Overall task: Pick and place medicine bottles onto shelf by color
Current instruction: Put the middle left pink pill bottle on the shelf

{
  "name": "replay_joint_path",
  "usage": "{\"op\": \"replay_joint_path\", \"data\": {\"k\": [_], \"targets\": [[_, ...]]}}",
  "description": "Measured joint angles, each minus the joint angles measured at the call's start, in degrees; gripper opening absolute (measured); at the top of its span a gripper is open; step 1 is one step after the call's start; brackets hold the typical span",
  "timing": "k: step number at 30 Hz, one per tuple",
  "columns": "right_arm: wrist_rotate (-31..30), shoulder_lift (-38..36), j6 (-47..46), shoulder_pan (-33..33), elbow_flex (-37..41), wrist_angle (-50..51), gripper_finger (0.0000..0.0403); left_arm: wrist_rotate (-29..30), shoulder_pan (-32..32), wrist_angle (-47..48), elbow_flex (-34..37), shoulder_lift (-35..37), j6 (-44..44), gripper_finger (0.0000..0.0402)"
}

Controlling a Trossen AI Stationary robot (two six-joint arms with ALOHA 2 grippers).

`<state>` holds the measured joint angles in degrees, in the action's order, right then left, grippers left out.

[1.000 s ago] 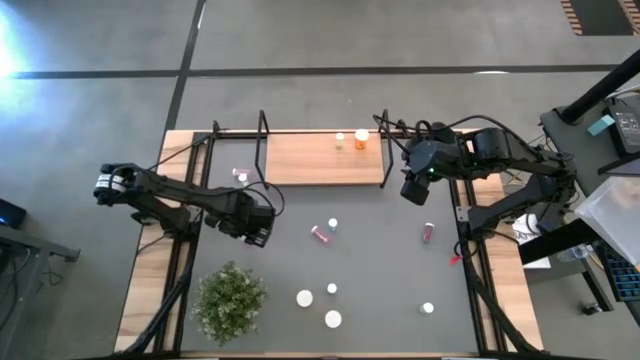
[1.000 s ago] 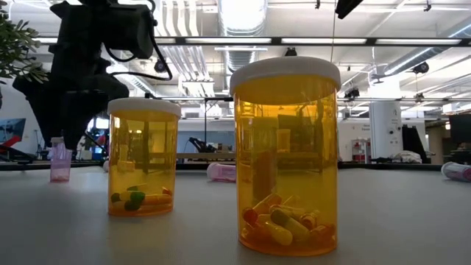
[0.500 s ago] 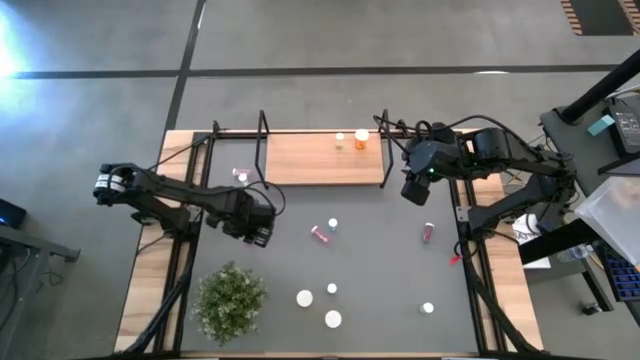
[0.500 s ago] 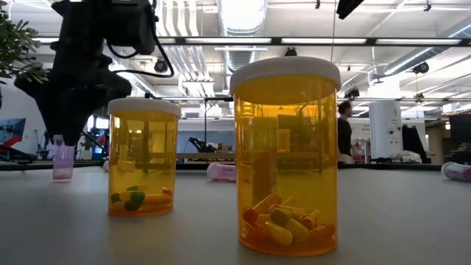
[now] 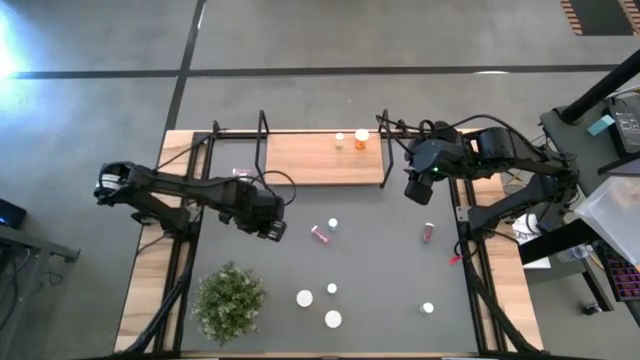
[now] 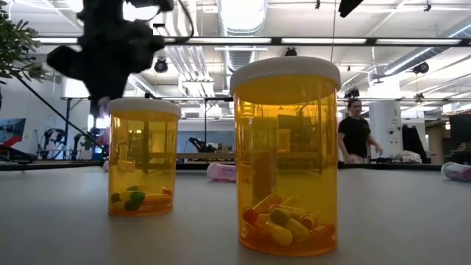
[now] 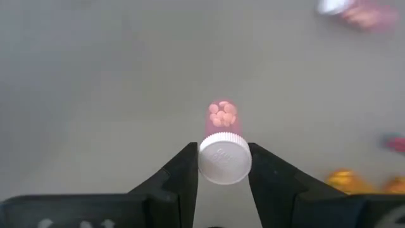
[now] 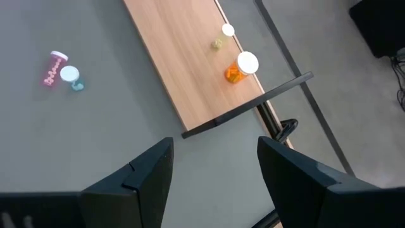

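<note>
Left gripper (image 7: pixel 223 166): clamped on the white cap of a pink pill bottle (image 7: pixel 223 126), which hangs upright between the two fingers (image 7: pixel 183 174) above the grey mat; pink tablets show through its body.
Left gripper's place: in the high view it sits over the mat (image 5: pixel 380 260) at about 9 o'clock from the mat's middle, just below the shelf's left end.
Right gripper (image 8: pixel 215 166): fingers spread apart with nothing between them, hovering at about 2 o'clock of the mat, just beside the shelf's right end.
Shelf (image 5: pixel 310 160): light wooden board at 12 o'clock of the table, black wire frames at both ends.
On the shelf: an orange bottle (image 8: pixel 240 66) with a white cap and a smaller pale bottle (image 8: pixel 223 35) beside it, both near the right end.
Mat centre: a pink bottle (image 5: pixel 320 233) lying on its side, with a small white-capped bottle (image 5: pixel 333 224) just beside it at 1 o'clock.
Right of centre: a dark pink bottle (image 5: pixel 428 232) lying down.
Near edge: three white-capped bottles at about 6 o'clock, two of them large orange bottles (image 6: pixel 285 154) holding capsules in the low view; a fourth stands apart at about 4 o'clock.
Plant (image 5: pixel 230 300): green, bushy, at 7 o'clock of the mat.
Background: a person (image 6: pixel 356 132) stands in the room beyond the table.
</note>
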<state>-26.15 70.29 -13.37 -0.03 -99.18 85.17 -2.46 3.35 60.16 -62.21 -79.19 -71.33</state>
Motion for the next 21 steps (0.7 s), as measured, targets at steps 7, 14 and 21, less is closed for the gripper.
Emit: {"op": "replay_joint_path", "data": {"k": [7, 14, 21], "targets": [[-0.02, -0.5, 1.01, 0.0, 0.0, 0.0, 0.0219, 1.44, -1.38, 0.45, -9.53, -5.5, 4.65, 0.0101], [-0.02, -0.67, 2.72, 0.01, 0.06, 0.01, 0.0219, 1.47, -4.93, 0.56, -20.94, -15.79, 16.96, 0.0101], [-0.02, -1.51, 3.85, 0.0, 1.73, 0.09, 0.0219, 1.98, -11.04, 7.85, -30.0, -22.44, 27.59, 0.0101]]}}
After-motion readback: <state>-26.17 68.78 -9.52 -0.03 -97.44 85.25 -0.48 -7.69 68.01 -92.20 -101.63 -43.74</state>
